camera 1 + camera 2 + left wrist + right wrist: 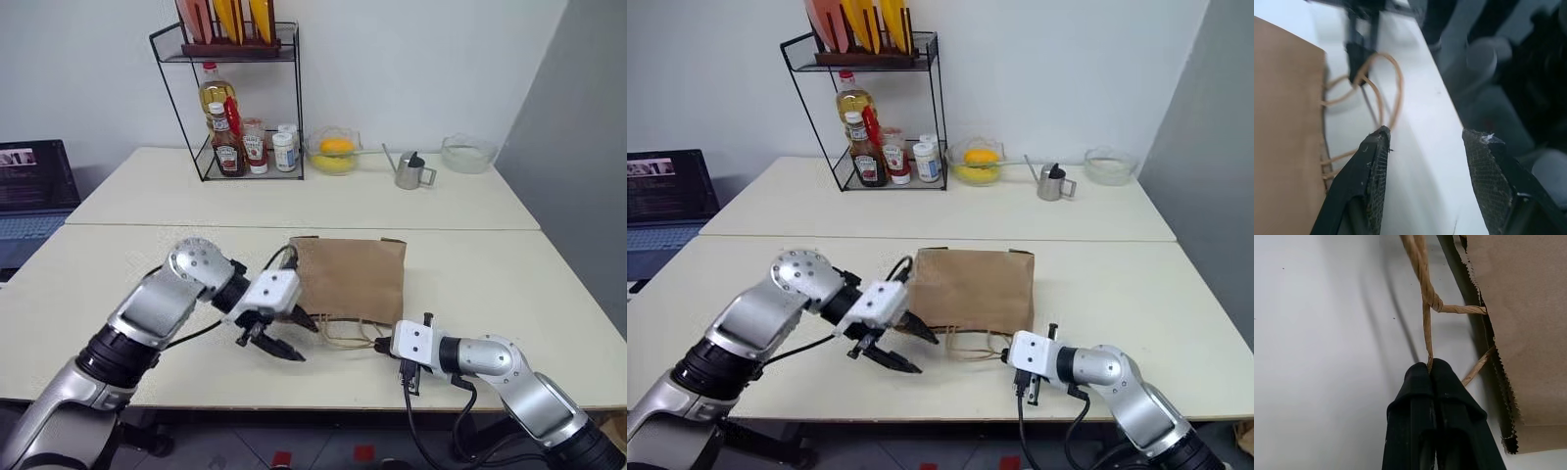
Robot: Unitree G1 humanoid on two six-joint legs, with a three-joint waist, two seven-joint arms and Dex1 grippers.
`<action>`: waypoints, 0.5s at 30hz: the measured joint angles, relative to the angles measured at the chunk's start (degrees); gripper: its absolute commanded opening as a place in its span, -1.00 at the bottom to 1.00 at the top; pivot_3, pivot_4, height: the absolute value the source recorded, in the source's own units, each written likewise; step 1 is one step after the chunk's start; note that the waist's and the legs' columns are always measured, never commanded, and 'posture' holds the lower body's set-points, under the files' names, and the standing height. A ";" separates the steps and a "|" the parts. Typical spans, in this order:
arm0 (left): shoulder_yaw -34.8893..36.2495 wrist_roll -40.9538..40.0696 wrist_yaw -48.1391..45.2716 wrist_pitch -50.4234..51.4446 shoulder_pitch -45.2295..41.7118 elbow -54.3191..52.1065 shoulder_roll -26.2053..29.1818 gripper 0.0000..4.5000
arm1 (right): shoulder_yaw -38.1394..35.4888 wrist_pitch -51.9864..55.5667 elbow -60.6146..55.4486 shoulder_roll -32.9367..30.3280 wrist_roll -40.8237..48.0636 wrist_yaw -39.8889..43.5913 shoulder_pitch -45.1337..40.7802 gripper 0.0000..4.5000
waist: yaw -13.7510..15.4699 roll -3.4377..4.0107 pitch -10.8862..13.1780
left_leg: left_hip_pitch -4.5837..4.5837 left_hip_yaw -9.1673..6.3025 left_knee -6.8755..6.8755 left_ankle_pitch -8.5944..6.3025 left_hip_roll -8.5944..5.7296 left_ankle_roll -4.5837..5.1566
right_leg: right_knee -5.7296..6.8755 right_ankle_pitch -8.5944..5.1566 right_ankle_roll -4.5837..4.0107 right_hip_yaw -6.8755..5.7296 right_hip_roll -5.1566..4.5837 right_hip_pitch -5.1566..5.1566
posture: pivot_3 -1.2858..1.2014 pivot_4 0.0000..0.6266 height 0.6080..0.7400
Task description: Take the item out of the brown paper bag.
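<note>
Right gripper (1431,368) at bottom, pinched shut on handle (1426,330) of brown paper bag (350,277) mid-frame, left gripper (279,343) agape, empty, lower centre-left

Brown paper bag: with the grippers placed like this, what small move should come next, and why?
Probably slide the open left gripper into the mouth of the brown paper bag. The bag lies flat on the table, the right gripper is shut on a handle cord, and the left's jaws hold nothing.
</note>
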 measured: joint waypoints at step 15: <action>-1.10 3.58 3.10 -8.54 0.86 4.69 -6.95 0.11 | 0.00 1.45 -0.95 0.47 -0.51 -0.05 0.22 -1.00 | -0.07 0.00 0.00 | 0.19 -0.02 -0.01 0.00 0.00 0.01 | -0.01 -0.01 0.01 -0.02 0.00 0.19 | 0.03 -0.52 1.00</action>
